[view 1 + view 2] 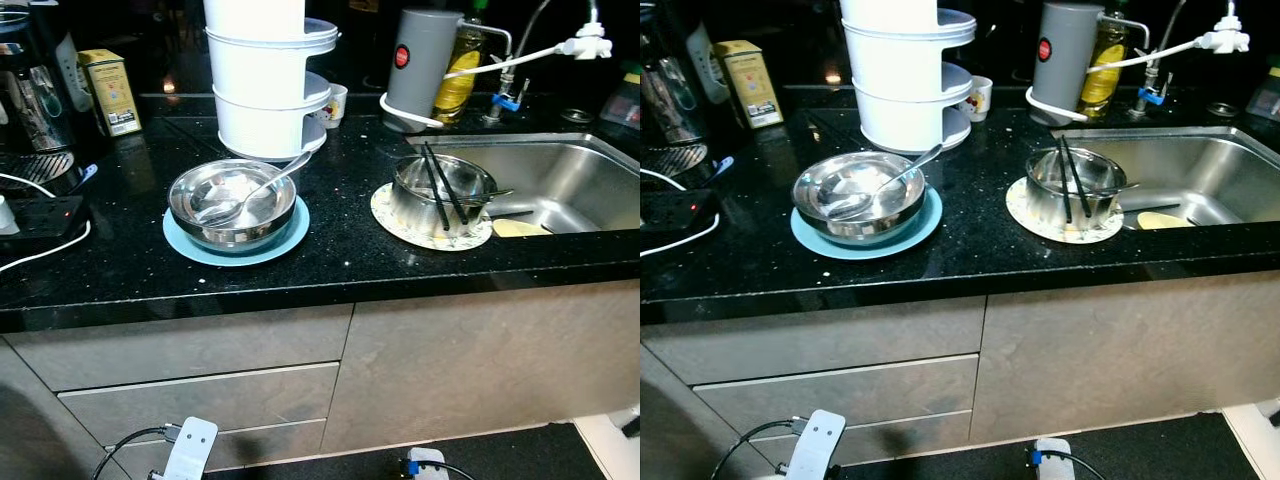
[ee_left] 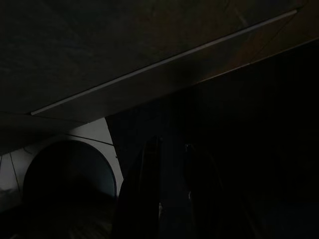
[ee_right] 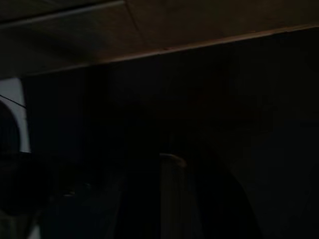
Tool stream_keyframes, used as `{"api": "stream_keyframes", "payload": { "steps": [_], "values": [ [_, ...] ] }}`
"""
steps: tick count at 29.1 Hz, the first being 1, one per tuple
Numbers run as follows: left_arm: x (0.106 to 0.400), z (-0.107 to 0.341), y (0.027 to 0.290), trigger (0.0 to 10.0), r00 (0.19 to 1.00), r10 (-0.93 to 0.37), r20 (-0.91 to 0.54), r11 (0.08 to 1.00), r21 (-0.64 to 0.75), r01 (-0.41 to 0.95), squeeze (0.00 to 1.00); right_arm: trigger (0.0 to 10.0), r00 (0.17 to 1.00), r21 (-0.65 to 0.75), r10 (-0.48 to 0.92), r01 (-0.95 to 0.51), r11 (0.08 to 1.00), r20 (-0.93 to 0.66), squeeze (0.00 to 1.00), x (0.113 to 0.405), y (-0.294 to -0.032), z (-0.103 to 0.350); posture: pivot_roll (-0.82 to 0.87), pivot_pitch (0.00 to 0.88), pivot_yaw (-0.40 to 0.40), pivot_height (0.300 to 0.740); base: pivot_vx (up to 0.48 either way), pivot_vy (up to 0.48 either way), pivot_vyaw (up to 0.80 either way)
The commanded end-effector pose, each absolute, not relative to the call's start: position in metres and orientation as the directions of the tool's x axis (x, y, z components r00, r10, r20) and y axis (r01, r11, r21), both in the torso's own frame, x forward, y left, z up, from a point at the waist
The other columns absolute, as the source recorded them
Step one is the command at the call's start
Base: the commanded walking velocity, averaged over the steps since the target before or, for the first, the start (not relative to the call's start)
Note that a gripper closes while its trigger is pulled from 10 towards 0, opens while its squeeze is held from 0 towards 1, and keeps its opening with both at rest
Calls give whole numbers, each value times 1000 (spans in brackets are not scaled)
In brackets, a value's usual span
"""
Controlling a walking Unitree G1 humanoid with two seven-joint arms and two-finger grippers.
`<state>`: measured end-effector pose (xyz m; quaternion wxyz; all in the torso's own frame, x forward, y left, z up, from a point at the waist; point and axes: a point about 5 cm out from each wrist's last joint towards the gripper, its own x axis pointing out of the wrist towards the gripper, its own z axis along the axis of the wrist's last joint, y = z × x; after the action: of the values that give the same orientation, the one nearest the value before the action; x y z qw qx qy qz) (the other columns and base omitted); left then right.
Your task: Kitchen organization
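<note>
On the black counter [image 1: 340, 250] a steel bowl [image 1: 232, 205] holding a spoon [image 1: 250, 193] sits on a light blue plate [image 1: 236, 247]. To its right, beside the sink [image 1: 560, 180], a second steel bowl [image 1: 440, 195] rests on a patterned plate [image 1: 400, 228], with black chopsticks [image 1: 437, 185] leaning in it. Both arms hang low in front of the cabinet. My left gripper [image 2: 172, 147] and right gripper [image 3: 172, 164] are dark shapes in the wrist views, holding nothing that I can make out.
A white tiered rack [image 1: 265, 80] stands behind the left bowl. A grey water filter, an oil bottle [image 1: 458, 70] and the tap are at the back right. A yellow box [image 1: 110, 92], a coffee machine [image 1: 30, 95] and a power strip [image 1: 45, 220] crowd the left. Grey drawers [image 1: 200, 390] lie below.
</note>
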<state>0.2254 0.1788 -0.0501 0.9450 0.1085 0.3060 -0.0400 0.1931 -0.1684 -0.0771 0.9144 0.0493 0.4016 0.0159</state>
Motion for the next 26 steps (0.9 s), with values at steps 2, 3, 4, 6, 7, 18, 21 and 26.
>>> {"api": "stream_keyframes", "payload": {
  "steps": [2,3,4,6,7,18,21,26],
  "values": [
    [225,-53,169,10000,795,-42,-606,963,189,194,0,10000,682,115,50,50,992,-729,0,194,-176,-76,-15,128,-70,740,0,0,0],
    [228,-50,168,10000,811,-55,-583,956,203,211,0,10000,694,124,46,62,990,-718,0,197,-178,-74,-19,137,-54,740,0,0,0],
    [234,-45,169,10000,829,-51,-557,959,205,197,0,10000,707,126,43,67,990,-706,0,202,-179,-71,-29,142,-31,740,0,0,0],
    [240,-39,171,10000,844,-47,-535,967,189,173,0,10000,725,139,34,85,987,-688,0,208,-179,-67,-30,140,-27,740,0,0,0],
    [240,-39,171,10000,844,-47,-535,967,189,173,0,10000,725,139,34,85,987,-688,0,208,-179,-67,-30,140,-27,740,0,0,0],
    [237,-44,171,10000,801,-109,-589,970,114,216,0,10000,730,201,44,129,971,-682,0,201,-164,-72,-44,152,-17,740,0,0,0],
    [238,-44,172,10000,795,-100,-598,972,111,205,0,10000,729,208,53,124,970,-682,0,199,-160,-73,-50,158,-11,740,0,0,0],
    [242,-43,174,10000,788,-79,-610,971,133,200,0,10000,726,213,51,134,968,-685,0,200,-160,-72,-31,154,-27,740,0,0,0]
  ]
}}
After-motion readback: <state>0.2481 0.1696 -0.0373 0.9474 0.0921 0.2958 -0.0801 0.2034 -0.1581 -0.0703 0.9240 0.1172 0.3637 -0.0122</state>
